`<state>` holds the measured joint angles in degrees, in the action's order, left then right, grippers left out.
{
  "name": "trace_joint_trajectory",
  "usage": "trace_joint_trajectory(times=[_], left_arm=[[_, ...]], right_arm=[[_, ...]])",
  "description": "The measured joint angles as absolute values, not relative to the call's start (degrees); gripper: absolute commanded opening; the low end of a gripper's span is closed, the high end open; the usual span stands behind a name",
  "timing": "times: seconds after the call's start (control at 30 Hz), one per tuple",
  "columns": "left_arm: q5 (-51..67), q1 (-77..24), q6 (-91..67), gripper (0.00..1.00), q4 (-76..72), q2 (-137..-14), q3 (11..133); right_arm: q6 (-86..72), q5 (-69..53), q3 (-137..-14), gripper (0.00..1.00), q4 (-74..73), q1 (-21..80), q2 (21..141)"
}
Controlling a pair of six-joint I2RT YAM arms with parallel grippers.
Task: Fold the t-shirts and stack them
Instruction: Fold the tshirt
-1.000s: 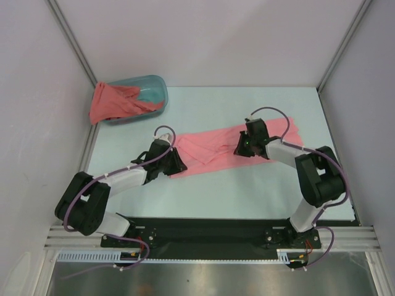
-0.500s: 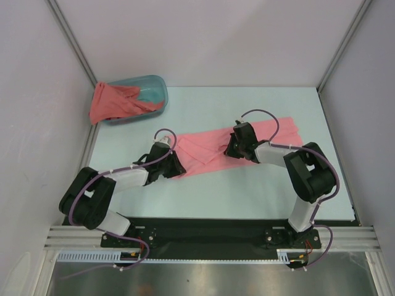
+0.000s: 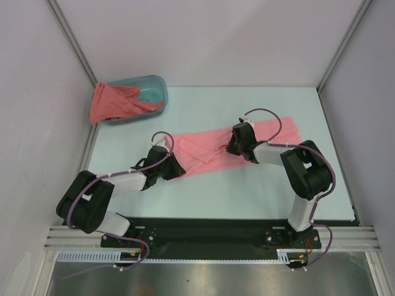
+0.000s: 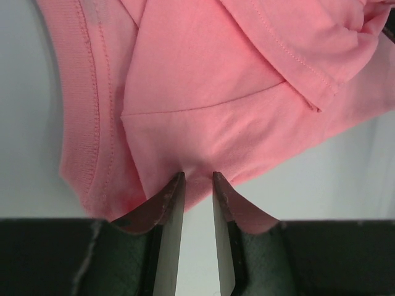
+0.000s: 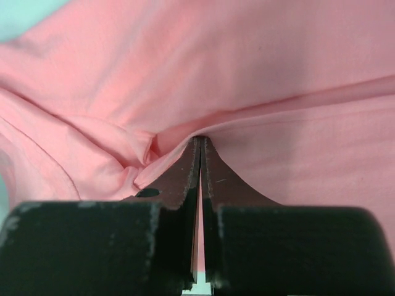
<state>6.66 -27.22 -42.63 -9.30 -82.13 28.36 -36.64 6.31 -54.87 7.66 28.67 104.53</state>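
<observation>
A light salmon-pink t-shirt [image 3: 207, 150] lies as a long crumpled strip across the middle of the table. My left gripper [image 3: 176, 165] is at the shirt's left end. In the left wrist view its jaws [image 4: 197, 177] stand a narrow gap apart, with the shirt's [image 4: 203, 80] near edge lying flat beneath the tips. My right gripper [image 3: 232, 146] is on the strip's middle. Its jaws [image 5: 199, 140] are shut on a raised fold of the shirt [image 5: 278, 74]. A darker coral-red t-shirt [image 3: 111, 102] hangs over the rim of the teal tub [image 3: 155, 92] at the back left.
White walls and metal frame posts [image 3: 71, 43] close the table in on three sides. The pale table top [image 3: 247, 191] shows between the shirt and the black base rail [image 3: 203, 231]. The right arm's elbow [image 3: 308, 172] is above the bare table by the shirt's right end.
My right gripper moved left along the shirt and shut on a fold of it. The left gripper drew slightly back toward the near left.
</observation>
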Motion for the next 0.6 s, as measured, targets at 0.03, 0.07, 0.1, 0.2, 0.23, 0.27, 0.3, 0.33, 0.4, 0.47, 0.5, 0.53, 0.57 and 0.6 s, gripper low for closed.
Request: trace_joint_trajectory(times=[0.03, 0.07, 0.1, 0.2, 0.23, 0.27, 0.3, 0.33, 0.4, 0.47, 0.5, 0.53, 0.57, 0.6], left_arm=[[6.68, -27.22, -42.65, 0.31, -9.56, -82.06, 28.14], [6.68, -27.22, -42.7, 0.3, -9.87, -81.97, 27.92], [6.68, -27.22, -42.83, 0.3, -10.11, -81.87, 27.75], [7.03, -27.2, -43.09, 0.3, -10.17, -80.86, 26.87], [7.31, -27.18, -43.07, 0.31, -9.82, -80.31, 26.59], [7.73, -27.18, -43.05, 0.31, -9.04, -79.53, 26.33], [8.12, -27.2, -43.05, 0.32, -7.84, -78.67, 26.11], [8.56, -27.2, -43.03, 0.32, -6.55, -77.49, 25.91], [9.39, -27.2, -43.0, 0.34, -3.73, -73.95, 25.43], [9.82, -27.24, -42.96, 0.38, -0.97, -68.82, 25.28], [9.8, -27.24, -42.96, 0.39, -0.36, -66.3, 25.3], [9.78, -27.24, -42.94, 0.4, -0.05, -64.49, 25.5], [9.76, -27.24, -42.92, 0.41, -0.03, -63.26, 25.91], [9.76, -27.24, -42.89, 0.41, -0.21, -62.94, 26.61]], right_arm=[[-36.75, 6.79, -54.81, 0.0, 8.27, 28.67, 104.55], [-36.93, 7.16, -54.68, 0.0, 8.84, 28.67, 104.57], [-37.1, 7.53, -54.39, 0.0, 9.61, 28.64, 104.57], [-37.32, 8.21, -53.19, 0.0, 11.84, 28.36, 104.62], [-37.41, 8.23, -52.9, 0.0, 12.29, 28.25, 104.73], [-37.5, 8.21, -52.73, 0.0, 12.56, 28.16, 104.81], [-37.52, 8.19, -52.58, 0.0, 12.69, 28.1, 104.86], [-37.5, 8.21, -52.38, 0.0, 12.73, 28.1, 104.86], [-37.5, 8.23, -52.12, 0.0, 12.73, 28.18, 104.75], [-37.5, 8.19, -51.77, 0.0, 12.21, 28.18, 104.12], [-37.5, 8.14, -51.42, 0.0, 11.79, 28.18, 103.48], [-37.47, 8.12, -50.89, 0.0, 11.14, 28.23, 102.5], [-37.47, 7.92, -50.35, 0.0, 10.59, 28.27, 101.34], [-37.45, 7.49, -49.98, 0.08, 10.07, 28.29, 100.16]])
